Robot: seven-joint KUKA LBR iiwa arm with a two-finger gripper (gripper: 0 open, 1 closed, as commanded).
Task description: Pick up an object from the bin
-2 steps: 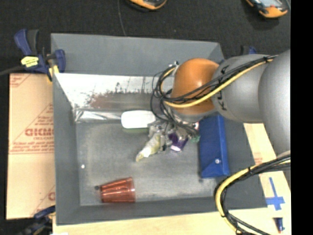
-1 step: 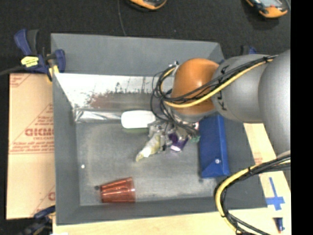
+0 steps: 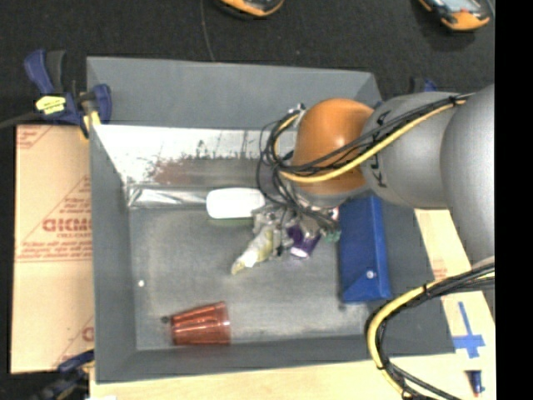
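My gripper (image 3: 278, 225) is low in the middle of the bin, mostly hidden under the arm's orange cover. Just below and left of it lies a pale yellowish-white pointed thing (image 3: 253, 255), tilted, its upper end reaching up to the gripper. A small purple thing (image 3: 299, 242) sits at the gripper's right side. A white oval thing (image 3: 235, 203) lies just to the gripper's left, near the back wall. Whether anything is held I cannot make out.
A blue flat box (image 3: 364, 250) lies along the right wall, close to the gripper. A red translucent cup (image 3: 200, 324) lies on its side at the front left. The arm and its cables cover the bin's back right.
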